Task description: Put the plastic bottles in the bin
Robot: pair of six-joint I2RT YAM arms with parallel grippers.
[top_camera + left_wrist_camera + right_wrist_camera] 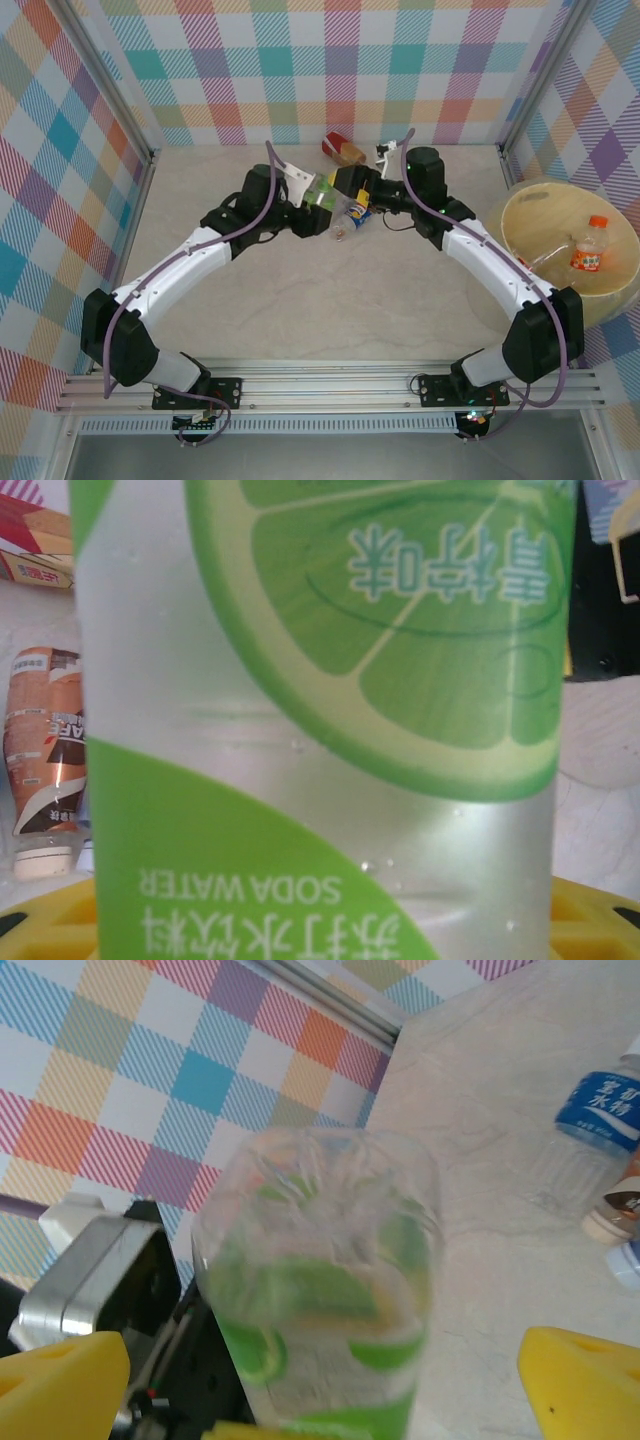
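Green-labelled bottle (320, 730) clamped in left gripper (318, 200)

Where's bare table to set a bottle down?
Free: table between left arm, right arm and near rail; also the far-left corner. Crowded: far centre, where left gripper and right gripper meet at the green-label bottle, beside the red-topped bottle.

Top external camera high behind both arm bases (330, 390), looking down on the whole pale table (330, 290), left wrist camera very close on a clear plastic bottle with a green lime label (320, 730) between the left jaws, right wrist camera sharing that bottle, end-on, slightly farther back.
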